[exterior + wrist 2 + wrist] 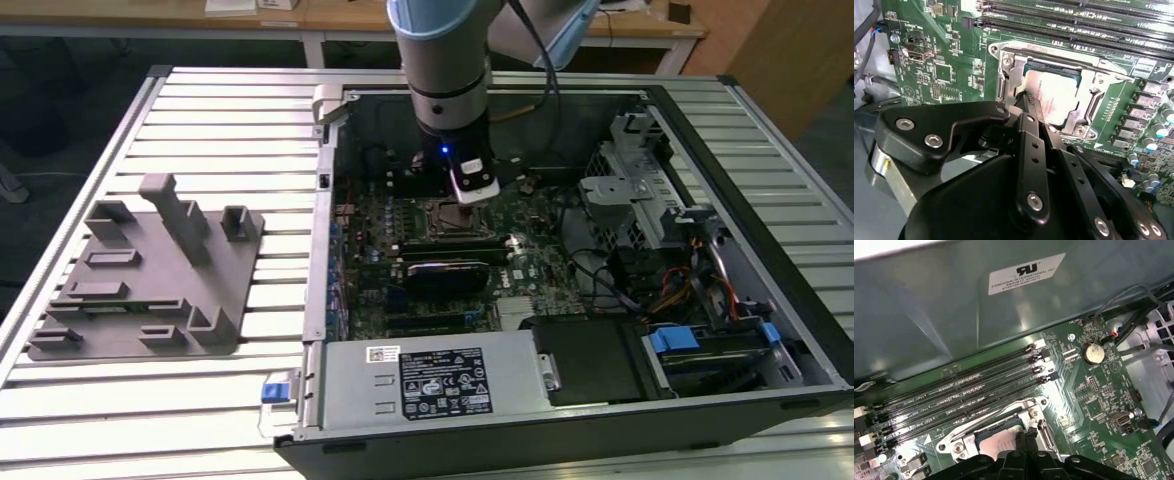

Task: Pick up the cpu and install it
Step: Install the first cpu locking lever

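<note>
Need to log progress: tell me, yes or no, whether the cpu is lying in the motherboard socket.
Yes: in the second wrist view the cpu lies inside the socket's metal frame, just ahead of the gripper.

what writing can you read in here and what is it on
white sticker on the case wall: a logo and small lines, too blurred to quote
label on the power supply: too small to read
cpu in the socket: faint print, unreadable
</note>
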{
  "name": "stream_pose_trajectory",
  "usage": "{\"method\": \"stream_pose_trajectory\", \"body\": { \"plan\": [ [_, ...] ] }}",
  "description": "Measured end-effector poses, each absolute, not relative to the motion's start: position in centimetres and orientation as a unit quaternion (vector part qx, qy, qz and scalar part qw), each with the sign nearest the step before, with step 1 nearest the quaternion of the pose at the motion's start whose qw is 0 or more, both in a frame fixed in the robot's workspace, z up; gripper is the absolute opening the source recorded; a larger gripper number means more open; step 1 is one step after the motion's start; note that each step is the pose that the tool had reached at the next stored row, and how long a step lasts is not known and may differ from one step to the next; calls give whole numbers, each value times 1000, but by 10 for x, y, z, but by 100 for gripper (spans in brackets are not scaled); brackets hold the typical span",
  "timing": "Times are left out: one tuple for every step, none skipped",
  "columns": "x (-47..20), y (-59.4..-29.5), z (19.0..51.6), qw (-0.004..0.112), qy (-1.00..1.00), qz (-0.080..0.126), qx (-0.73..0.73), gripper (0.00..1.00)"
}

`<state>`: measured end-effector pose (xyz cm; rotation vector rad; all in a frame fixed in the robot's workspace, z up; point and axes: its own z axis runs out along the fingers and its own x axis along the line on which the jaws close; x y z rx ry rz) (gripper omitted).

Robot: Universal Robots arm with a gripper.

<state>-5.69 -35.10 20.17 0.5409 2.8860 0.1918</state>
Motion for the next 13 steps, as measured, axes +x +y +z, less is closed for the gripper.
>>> {"method": "stream_pose_trajectory", "body": {
  "plan": [
    [-57,-351,202,96,976,62,183,11],
    [-56,-351,202,92,977,60,183,11],
    [-56,-351,201,86,978,56,183,11],
    [-56,-351,201,79,978,53,184,11],
    [-55,-351,201,71,979,49,184,11],
    [-55,-351,201,66,980,47,184,11],
    [-55,-351,201,65,980,46,184,11],
    [-55,-351,201,64,980,46,184,11],
    [-55,-351,201,64,980,46,184,11],
    [-55,-351,201,64,980,46,184,11],
    [-55,-351,201,64,980,46,184,11],
    [-55,-351,201,64,980,46,184,11],
    [-55,-351,202,64,980,46,184,11]
  ]
}}
